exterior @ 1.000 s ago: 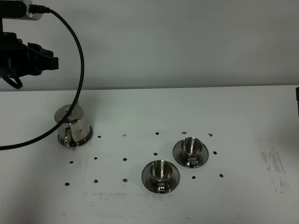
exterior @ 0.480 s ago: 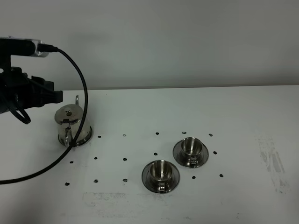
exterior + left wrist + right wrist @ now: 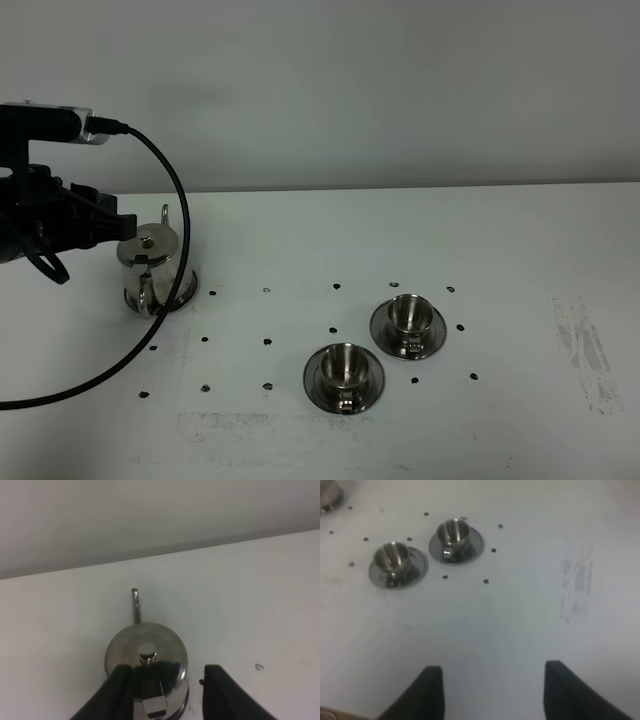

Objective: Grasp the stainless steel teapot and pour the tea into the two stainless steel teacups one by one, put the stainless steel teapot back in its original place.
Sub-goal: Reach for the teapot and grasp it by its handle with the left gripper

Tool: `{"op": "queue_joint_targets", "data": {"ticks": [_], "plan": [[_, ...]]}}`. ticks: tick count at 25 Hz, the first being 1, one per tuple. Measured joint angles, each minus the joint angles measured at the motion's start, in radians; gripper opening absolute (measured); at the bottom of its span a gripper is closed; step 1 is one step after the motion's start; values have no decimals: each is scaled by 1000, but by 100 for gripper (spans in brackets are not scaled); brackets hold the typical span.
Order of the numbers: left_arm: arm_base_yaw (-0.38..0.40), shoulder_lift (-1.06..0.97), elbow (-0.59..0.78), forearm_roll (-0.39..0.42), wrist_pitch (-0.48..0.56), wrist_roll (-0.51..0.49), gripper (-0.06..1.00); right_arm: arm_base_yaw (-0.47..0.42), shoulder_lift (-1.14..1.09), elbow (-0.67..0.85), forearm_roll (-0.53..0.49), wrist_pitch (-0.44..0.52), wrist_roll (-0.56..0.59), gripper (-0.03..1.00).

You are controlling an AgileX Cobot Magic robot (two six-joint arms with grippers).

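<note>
I see left hand (image 3: 167, 671) apart, astride teapot (image 3: 147, 652); my wrist view cuts off its handle. right hand (image 3: 490, 680) apart, outside overhead view. near cup (image 3: 345, 367), far cup (image 3: 408, 316) at teapot's 4 o'clock.

High exterior view overlooks the whole table (image 3: 500, 230); left wrist looks closely down at teapot (image 3: 145, 652), right wrist shares teacups (image 3: 456, 539)

I get flat, even light, with faint shadows on the white table (image 3: 500, 250). My right wrist view is soft and blurry; the teapot (image 3: 145, 647) glints mildly.
</note>
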Motion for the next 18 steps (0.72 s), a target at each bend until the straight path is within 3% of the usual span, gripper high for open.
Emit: {"op": "queue_joint_targets", "data": {"ticks": [6,18], "plan": [[0,0,1,-3,1,0,36,0,-96,84,-80,41,55,45],[-1,0,1,-4,5,1,36,-8,-198,85,-90,40,68,45]]}}
